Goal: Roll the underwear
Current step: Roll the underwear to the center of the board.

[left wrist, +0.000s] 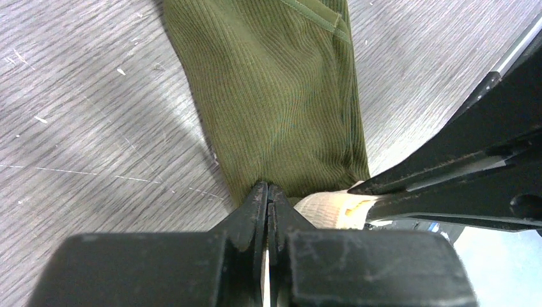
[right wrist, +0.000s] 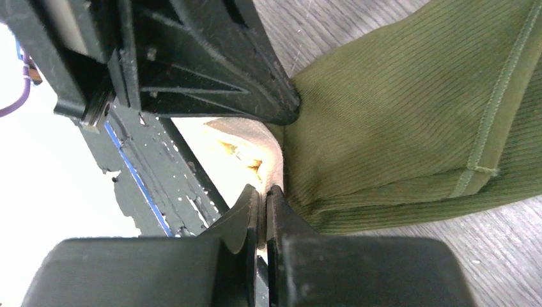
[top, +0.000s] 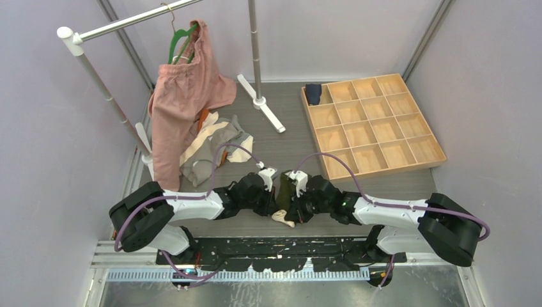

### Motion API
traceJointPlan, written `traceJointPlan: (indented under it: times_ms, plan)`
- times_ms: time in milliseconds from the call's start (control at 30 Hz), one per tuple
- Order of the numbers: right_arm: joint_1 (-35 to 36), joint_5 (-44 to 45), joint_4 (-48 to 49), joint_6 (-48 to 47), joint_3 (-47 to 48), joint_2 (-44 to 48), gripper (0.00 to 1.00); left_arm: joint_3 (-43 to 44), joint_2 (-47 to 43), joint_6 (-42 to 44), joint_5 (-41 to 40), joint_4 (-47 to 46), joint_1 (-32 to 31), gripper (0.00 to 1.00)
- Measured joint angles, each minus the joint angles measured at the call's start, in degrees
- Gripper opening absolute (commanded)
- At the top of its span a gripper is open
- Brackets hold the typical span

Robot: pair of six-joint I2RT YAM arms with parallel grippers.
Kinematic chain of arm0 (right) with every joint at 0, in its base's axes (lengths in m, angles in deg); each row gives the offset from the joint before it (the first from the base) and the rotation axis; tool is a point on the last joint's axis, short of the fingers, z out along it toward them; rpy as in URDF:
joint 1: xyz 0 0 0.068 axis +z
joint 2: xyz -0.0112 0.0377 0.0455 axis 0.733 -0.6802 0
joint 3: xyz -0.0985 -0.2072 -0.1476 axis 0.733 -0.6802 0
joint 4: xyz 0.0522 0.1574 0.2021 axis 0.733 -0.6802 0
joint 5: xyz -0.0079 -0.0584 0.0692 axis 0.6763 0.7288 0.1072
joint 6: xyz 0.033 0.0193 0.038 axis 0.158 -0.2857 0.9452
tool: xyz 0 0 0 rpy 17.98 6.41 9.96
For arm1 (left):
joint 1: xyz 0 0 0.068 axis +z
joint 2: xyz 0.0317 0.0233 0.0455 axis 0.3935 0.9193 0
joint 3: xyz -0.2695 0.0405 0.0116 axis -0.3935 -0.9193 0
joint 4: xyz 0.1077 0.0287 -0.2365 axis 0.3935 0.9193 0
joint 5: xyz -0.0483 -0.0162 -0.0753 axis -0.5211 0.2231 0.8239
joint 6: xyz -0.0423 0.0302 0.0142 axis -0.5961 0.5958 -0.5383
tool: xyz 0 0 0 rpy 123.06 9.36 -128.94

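Observation:
An olive green underwear (top: 284, 190) lies folded into a narrow strip at the table's near middle, between my two arms. The ribbed fabric (left wrist: 281, 96) stretches away from the left gripper (left wrist: 268, 187), which is shut on its near edge beside the cream waistband (left wrist: 326, 211). My right gripper (right wrist: 264, 190) is shut on the cream waistband (right wrist: 246, 144), with the olive underwear (right wrist: 396, 128) spreading to its right. Seen from above, the left gripper (top: 273, 199) and right gripper (top: 295, 202) sit tip to tip over the near end, where the waistband (top: 283, 218) pokes out.
A pile of grey and cream clothing lies at the back left under a large pink garment (top: 185, 96) on a green hanger. The rack's white foot (top: 262, 105) stands mid-table. A wooden compartment tray (top: 383, 163) sits at the back right, a navy roll (top: 313, 93) in its far-left cell.

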Motion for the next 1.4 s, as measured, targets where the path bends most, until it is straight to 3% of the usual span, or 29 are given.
traceJointPlan:
  times_ms: [500,733,900,1400]
  plan:
    - [-3.5,-0.2,-7.9,1.6,6.7,-7.4,0.01,-0.1,-1.1,0.7,-1.9,1.5,0.0,0.01]
    - [-4.7,-1.0,-9.2,1.7,9.5,-11.5,0.01,-2.7,-13.7,-0.4,-7.6,7.9,0.0,0.01]
    - [-5.3,-2.4,-9.1,1.7,11.5,-14.4,0.01,-2.9,-20.7,1.3,-7.4,8.7,-0.9,0.01]
    - [-6.1,-4.1,-9.1,1.7,12.0,-15.4,0.04,-2.3,-8.2,6.0,-0.8,0.6,-2.3,0.01]
